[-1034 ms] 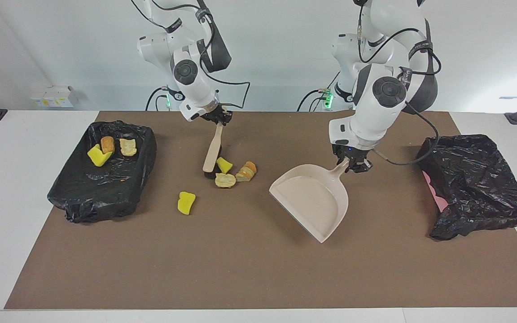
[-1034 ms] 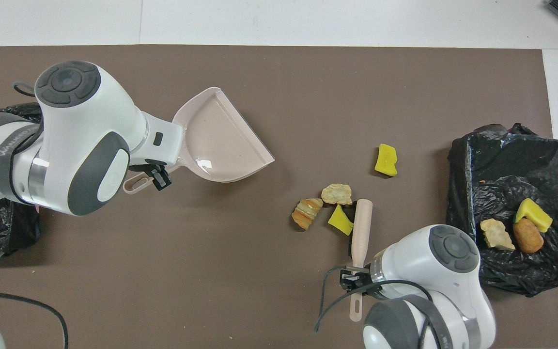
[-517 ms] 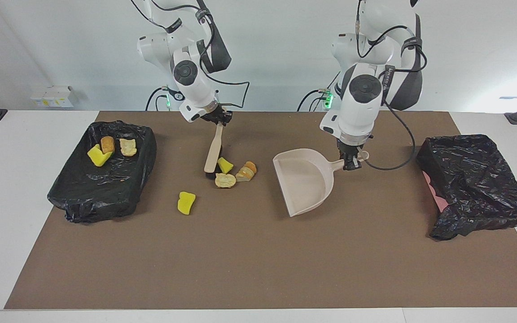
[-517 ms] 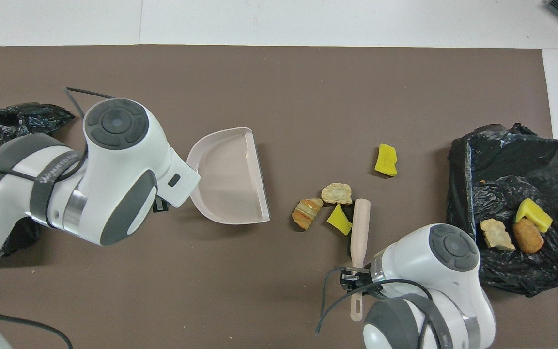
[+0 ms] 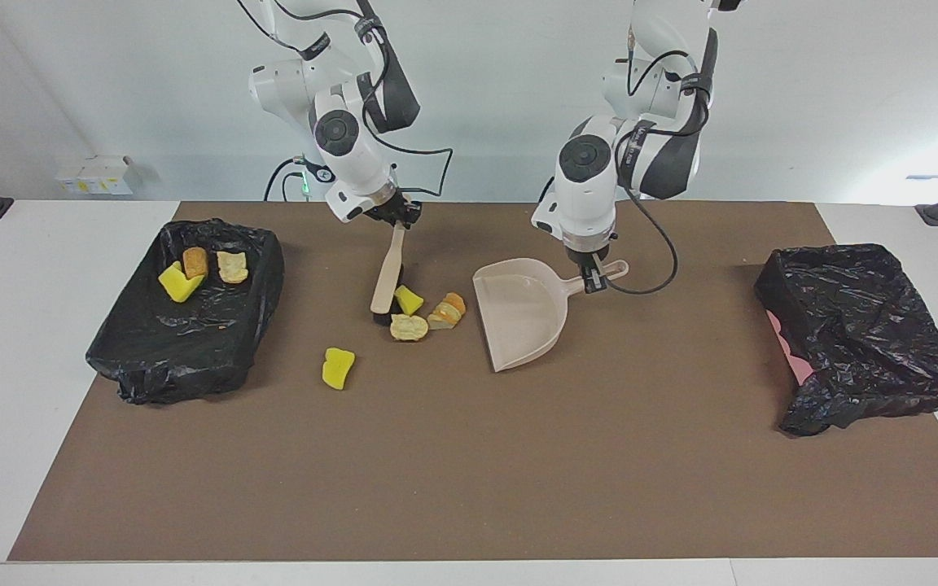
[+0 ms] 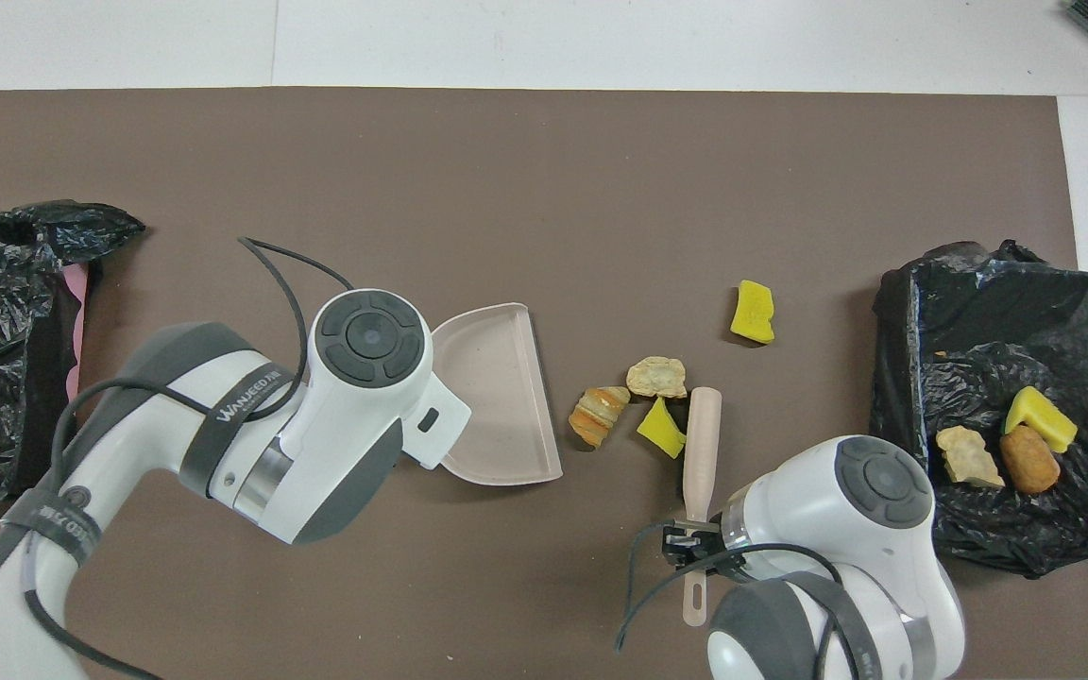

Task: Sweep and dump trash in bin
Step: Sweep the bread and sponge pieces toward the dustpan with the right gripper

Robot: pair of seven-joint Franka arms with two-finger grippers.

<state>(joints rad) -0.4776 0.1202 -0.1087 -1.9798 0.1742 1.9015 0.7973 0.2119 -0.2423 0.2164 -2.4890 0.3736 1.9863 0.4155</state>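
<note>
So the dustpan (image 5: 522, 317) is being swung in fast: a second ago it was being held angled over the middle of the mat, and now it's being set down with its open lip right next to the three-piece pile (image 5: 428, 313). The left gripper (image 5: 593, 279) is being kept clenched on the dustpan's handle, with the pan spreading out from it toward the right arm's end of the table. The right gripper (image 5: 394, 217) is being kept clamped on the brush (image 5: 386, 273), which hasn't budged; the bristle end is being rested on the mat just below that gripper, touching the yellow chunk (image 5: 408, 299).

The two bread-like lumps (image 5: 424, 319) are being left sandwiched between brush and pan, so a short push looks all that's needed. One stray yellow foam piece (image 5: 338, 368) is being left out, farther from the robots than the brush. Three pieces are already sitting in the lined bin (image 5: 184, 334); a second bagged bin (image 5: 860, 334) sits off past the left gripper.
</note>
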